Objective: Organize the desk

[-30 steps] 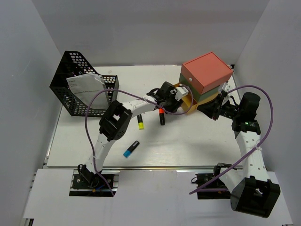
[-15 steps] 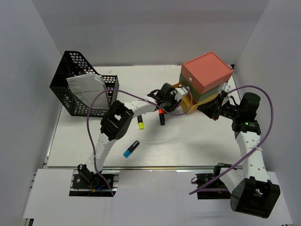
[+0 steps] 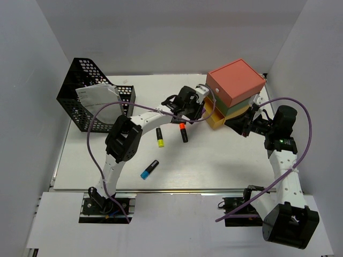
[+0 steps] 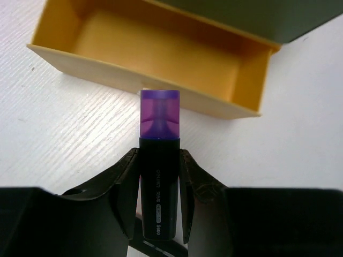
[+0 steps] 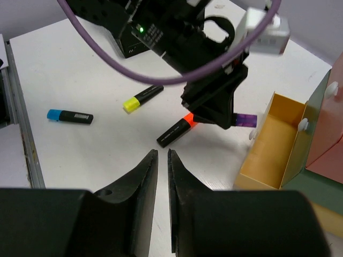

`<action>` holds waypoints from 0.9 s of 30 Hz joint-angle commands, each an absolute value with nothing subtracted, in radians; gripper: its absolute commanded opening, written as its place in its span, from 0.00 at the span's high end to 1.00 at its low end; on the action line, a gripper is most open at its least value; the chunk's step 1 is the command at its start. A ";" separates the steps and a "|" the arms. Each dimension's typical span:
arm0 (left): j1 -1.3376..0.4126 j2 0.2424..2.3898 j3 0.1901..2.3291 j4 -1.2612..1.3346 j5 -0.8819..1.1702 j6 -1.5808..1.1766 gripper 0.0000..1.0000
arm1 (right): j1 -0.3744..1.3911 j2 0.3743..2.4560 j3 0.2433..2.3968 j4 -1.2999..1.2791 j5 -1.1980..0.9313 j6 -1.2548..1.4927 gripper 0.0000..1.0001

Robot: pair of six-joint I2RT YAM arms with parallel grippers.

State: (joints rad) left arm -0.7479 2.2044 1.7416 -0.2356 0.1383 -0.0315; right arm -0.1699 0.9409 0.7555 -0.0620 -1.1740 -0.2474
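Observation:
A black highlighter with a purple cap (image 4: 159, 115) is clamped between the fingers of my left gripper (image 4: 159, 152), cap pointing forward. It hangs just in front of the open yellow drawer (image 4: 161, 53), which is empty, and above the white desk (image 3: 214, 160). From above, my left gripper (image 3: 198, 104) is beside the stacked drawer box (image 3: 236, 83). My right gripper (image 5: 163, 152) hovers high over the desk right of the drawer. Its jaws are only narrowly apart with nothing between them. The purple highlighter (image 5: 245, 120) also shows in the right wrist view.
An orange-capped highlighter (image 3: 183, 132), a yellow-capped one (image 3: 159, 137) and a blue-capped one (image 3: 149, 169) lie on the desk. A black mesh file basket (image 3: 86, 101) holding papers stands at the back left. White walls enclose the desk.
My left gripper closed on the purple highlighter and lifted it up beside the open yellow drawer. The right arm has not moved.

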 commanded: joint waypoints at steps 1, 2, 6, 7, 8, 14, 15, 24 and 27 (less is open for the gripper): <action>-0.733 2.094 1.764 -0.226 0.170 -0.210 1.00 | -0.175 0.920 0.778 -0.060 -1.181 -0.264 0.81; -0.733 2.092 1.772 -0.225 0.176 -0.244 1.00 | -0.173 0.920 0.778 -0.060 -1.180 -0.264 0.81; -0.733 2.091 1.816 -0.215 0.161 -0.450 1.00 | -0.173 0.919 0.778 -0.060 -1.175 -0.264 0.81; -0.733 2.092 1.827 -0.216 0.150 -0.497 1.00 | -0.175 0.919 0.778 -0.061 -1.175 -0.264 0.81; -0.733 2.095 1.836 -0.218 0.138 -0.543 1.00 | -0.175 0.919 0.778 -0.061 -1.174 -0.264 0.81; -0.733 2.111 1.878 -0.232 0.015 -0.990 1.00 | -0.175 0.917 0.778 -0.061 -1.173 -0.264 0.81; -0.733 2.114 1.876 -0.224 -0.042 -1.097 1.00 | -0.173 0.919 0.778 -0.060 -1.173 -0.264 0.81; -0.733 2.204 1.876 -0.128 -0.106 -1.419 1.00 | -0.176 0.908 0.778 -0.061 -1.169 -0.267 0.81; -0.733 2.235 1.873 -0.077 -0.118 -1.480 1.00 | -0.178 0.908 0.778 -0.061 -1.170 -0.268 0.81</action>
